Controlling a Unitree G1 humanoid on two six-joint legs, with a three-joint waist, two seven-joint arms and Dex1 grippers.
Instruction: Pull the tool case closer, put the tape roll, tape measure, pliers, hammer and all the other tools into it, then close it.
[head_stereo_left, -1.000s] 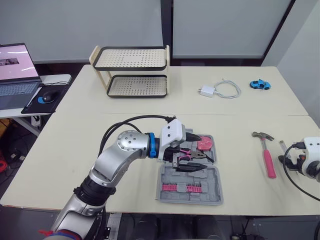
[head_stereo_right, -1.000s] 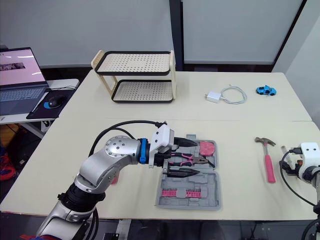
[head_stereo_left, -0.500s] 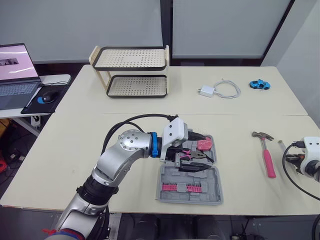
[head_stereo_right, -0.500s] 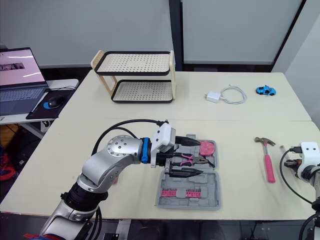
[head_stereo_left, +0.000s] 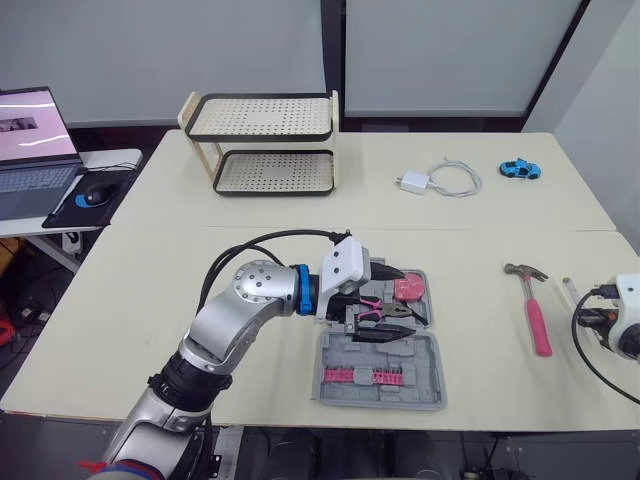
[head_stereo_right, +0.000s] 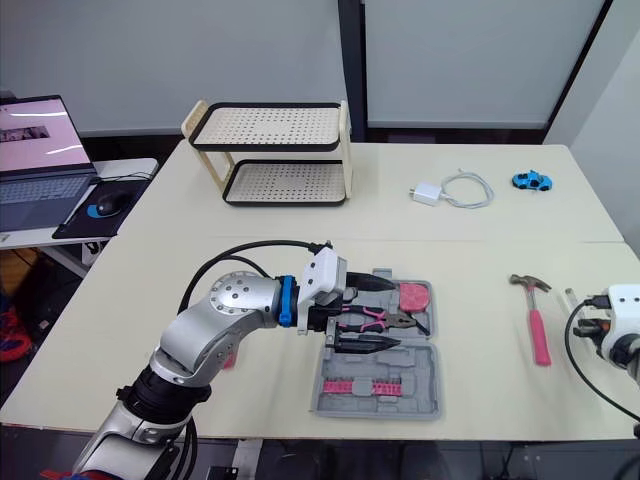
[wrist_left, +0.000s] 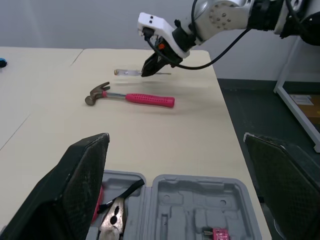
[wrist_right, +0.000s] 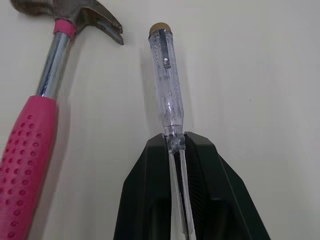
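R claw (wrist_right: 177, 145) clenched on clear-handled screwdriver (wrist_right: 165, 82) beside pink-grip hammer (wrist_right: 27, 150); L claw (wrist_left: 176, 140) spread over open grey case (wrist_left: 200, 200).

The hammer (wrist_right: 35, 125) has a pink grip, rubbery and dimpled, on a polished metal shaft. The test screwdriver (wrist_right: 167, 95) has a clear, glossy plastic handle with a brass-coloured cap. The right gripper (wrist_right: 175, 145) has matt black fingers (wrist_right: 215, 200), ribbed on their inner faces. The fingers (wrist_left: 75, 185) of the left gripper (wrist_left: 175, 137) are the same black, finely grained. The tool case (head_stereo_left: 385, 370) is matt grey moulded plastic. The pliers (wrist_left: 114, 220) show bare metal tips. The table (head_stereo_left: 200, 260) is smooth, matt and cream. The rack (head_stereo_left: 262, 143) has perforated shelves with black rims, and its uprights may be pale wood.
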